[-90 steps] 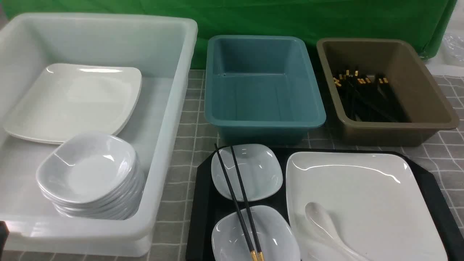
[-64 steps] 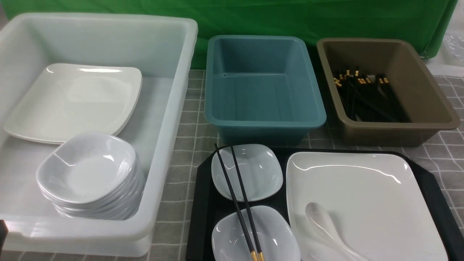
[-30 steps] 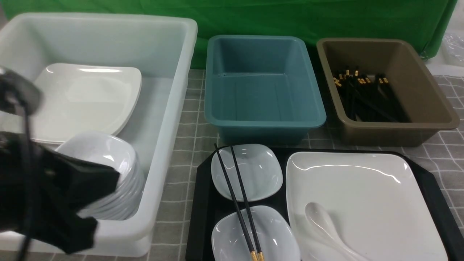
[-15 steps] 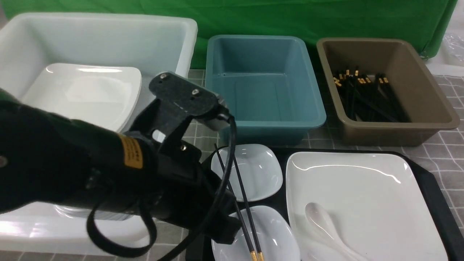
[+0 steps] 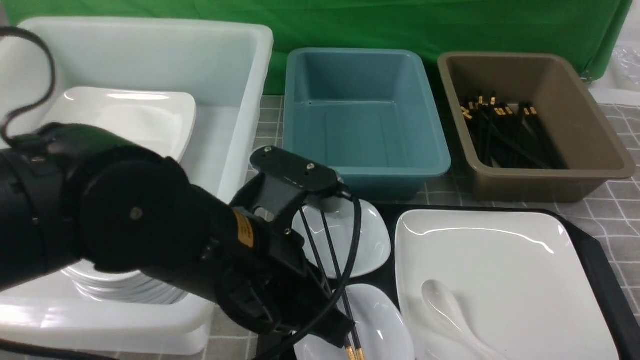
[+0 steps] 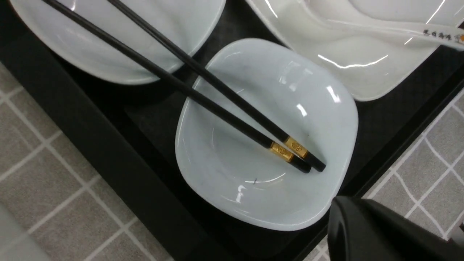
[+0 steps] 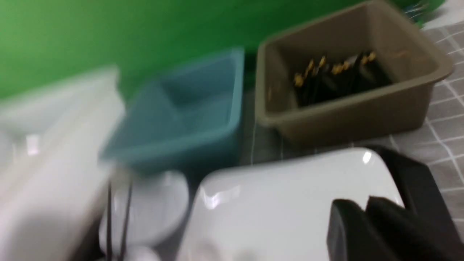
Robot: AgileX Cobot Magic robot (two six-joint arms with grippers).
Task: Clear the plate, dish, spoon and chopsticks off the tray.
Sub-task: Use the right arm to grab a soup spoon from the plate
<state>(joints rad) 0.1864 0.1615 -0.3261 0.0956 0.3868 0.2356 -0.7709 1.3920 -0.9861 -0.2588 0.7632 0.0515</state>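
The black tray (image 5: 595, 250) holds the large white plate (image 5: 500, 260) with the white spoon (image 5: 450, 310) lying in it. Left of the plate sit two small grey-white dishes, far (image 5: 367, 240) and near (image 5: 382, 325), and the black chopsticks (image 5: 332, 255) lie across both. My left gripper (image 5: 336, 327) hangs low over the near dish (image 6: 268, 119), close to the chopsticks' gold-banded ends (image 6: 290, 150). In the left wrist view the left gripper (image 6: 362, 224) is one dark shut mass holding nothing. In the blurred right wrist view my right gripper (image 7: 359, 214) hovers in front of the plate (image 7: 275, 203), fingertips together and empty.
A big white tub (image 5: 240, 100) at the left holds another square plate and a stack of small dishes, partly hidden by my left arm. A teal tub (image 5: 365, 125) stands behind the tray. A brown tub (image 5: 590, 125) with several chopsticks is at the back right.
My left arm has swung in from the left, across the white tub, and come down over the tray's near left dish. Everything on the tray lies where it was.
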